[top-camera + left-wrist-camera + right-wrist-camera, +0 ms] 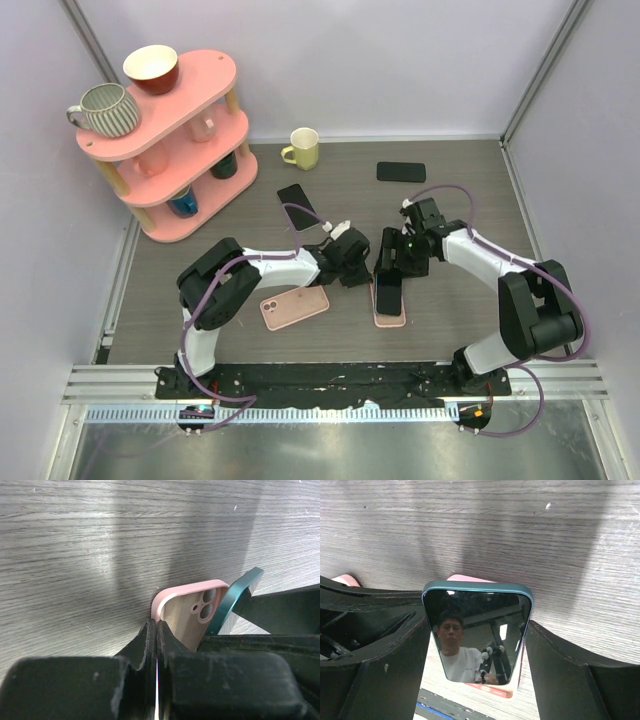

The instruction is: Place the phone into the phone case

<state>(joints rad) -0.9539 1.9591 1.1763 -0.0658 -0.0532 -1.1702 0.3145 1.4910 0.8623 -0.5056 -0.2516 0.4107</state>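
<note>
A pink phone case (391, 319) lies open side up on the table in front of the arms. In the left wrist view the phone case (182, 617) shows its camera cut-out, and its corner rim runs in between the tips of my left gripper (156, 624), which is shut on that rim. My right gripper (390, 266) is shut on a teal-edged phone (477, 630) with a dark screen, gripping its two long sides. The phone (387, 292) is tilted, with its lower end in the case and its upper end raised. The left gripper (362, 272) sits just left of the case's far end.
A pink phone (293, 307) lies left of the case. Two black phones (297, 205) (401, 172) lie farther back, near a yellow mug (301, 148). A pink tiered shelf (200, 80) with cups stands at the back left. Pale lavender walls enclose the table.
</note>
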